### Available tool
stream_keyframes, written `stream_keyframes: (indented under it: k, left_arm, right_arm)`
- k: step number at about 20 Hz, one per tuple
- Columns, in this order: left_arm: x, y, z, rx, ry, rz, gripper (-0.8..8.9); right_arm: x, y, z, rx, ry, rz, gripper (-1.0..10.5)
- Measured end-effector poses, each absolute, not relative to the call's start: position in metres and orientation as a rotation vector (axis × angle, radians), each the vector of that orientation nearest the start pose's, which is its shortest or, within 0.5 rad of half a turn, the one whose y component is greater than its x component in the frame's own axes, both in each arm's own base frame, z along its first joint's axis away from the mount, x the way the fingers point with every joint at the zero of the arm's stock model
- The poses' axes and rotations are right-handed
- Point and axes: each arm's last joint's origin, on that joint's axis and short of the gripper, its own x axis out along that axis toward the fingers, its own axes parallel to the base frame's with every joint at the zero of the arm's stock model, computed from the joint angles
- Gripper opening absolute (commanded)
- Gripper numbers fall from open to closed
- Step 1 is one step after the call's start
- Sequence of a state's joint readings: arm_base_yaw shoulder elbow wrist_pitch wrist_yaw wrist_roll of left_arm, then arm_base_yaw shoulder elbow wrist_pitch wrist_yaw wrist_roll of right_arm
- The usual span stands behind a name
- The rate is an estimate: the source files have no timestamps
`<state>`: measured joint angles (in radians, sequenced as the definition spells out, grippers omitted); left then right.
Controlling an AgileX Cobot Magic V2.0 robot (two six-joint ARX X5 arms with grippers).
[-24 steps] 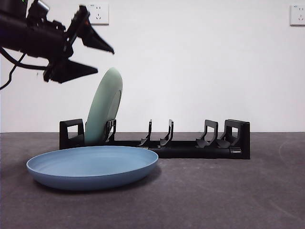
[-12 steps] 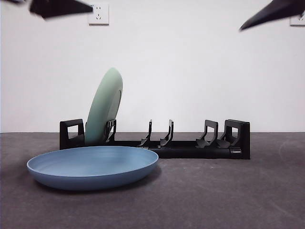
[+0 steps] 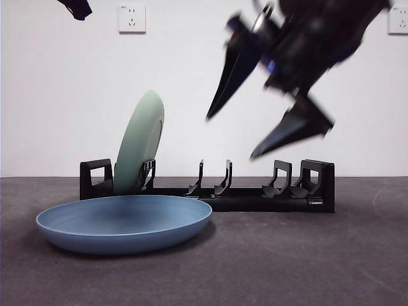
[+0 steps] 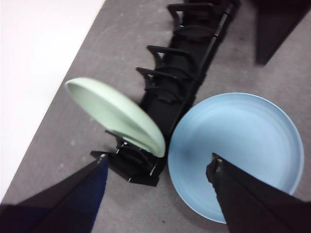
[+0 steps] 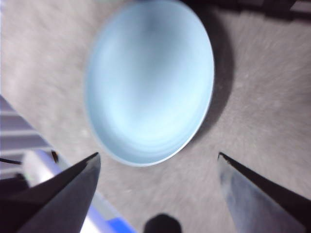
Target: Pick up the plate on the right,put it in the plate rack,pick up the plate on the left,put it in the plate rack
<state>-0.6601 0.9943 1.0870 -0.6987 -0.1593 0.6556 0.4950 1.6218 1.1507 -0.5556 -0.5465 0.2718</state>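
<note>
A pale green plate [image 3: 140, 143] stands on edge in the left end slot of the black plate rack [image 3: 255, 201]. In front of that end a blue plate [image 3: 124, 223] lies flat on the table. My right gripper [image 3: 231, 137] hangs open and blurred above the rack's middle, to the right of both plates, and its wrist view looks down on the blue plate [image 5: 150, 82] beyond the right gripper [image 5: 158, 155]. My left gripper [image 4: 159, 159] is open and empty high above the green plate [image 4: 112, 114] and the blue plate [image 4: 243, 145], showing only as a black tip [image 3: 76, 7].
The rack's [image 4: 189, 63] middle and right prong pairs hold nothing. White wall with sockets [image 3: 131, 18] stands behind the rack. Dark grey table [image 3: 306, 255] stretches in front and to the right.
The left arm has pulled up and away to the top left corner. The right arm has swung in from the top right and come down over the rack. Both plates stayed put.
</note>
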Motion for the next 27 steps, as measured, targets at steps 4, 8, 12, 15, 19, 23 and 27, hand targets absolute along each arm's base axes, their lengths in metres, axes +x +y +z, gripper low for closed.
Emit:
stream_keyframes:
  k: [4, 8, 12, 15, 19, 23, 27]
  left_arm:
    - [0.146, -0.127, 0.352, 0.915, 0.357, -0.723, 3.5]
    - [0.141, -0.133, 0.352, 0.924, 0.34, -0.758, 3.5]
    - [0.14, -0.133, 0.352, 0.926, 0.338, -0.763, 3.5]
    - [0.14, -0.133, 0.352, 0.926, 0.339, -0.763, 3.5]
    - [0.139, -0.133, 0.351, 0.928, 0.345, -0.77, 3.5]
    - [0.135, -0.141, 0.346, 0.911, 0.358, -0.921, 3.45]
    - [0.133, -0.162, 0.328, 0.974, 0.446, -1.031, 3.45]
  right_arm:
    - [0.298, 0.187, 0.188, 0.241, 1.241, 0.797, 3.0]
    - [0.306, 0.197, 0.161, 0.256, 1.274, 0.783, 2.5]
    - [0.31, 0.202, 0.155, 0.277, 1.251, 0.786, 1.8]
    - [0.311, 0.204, 0.145, 0.285, 1.282, 0.757, -0.1]
    - [0.311, 0.205, 0.143, 0.257, 1.272, 0.688, -0.2]
    - [0.307, 0.202, 0.148, 0.266, 1.308, 0.644, -0.2]
    - [0.298, 0.186, 0.185, 0.281, 1.283, 0.63, -0.2]
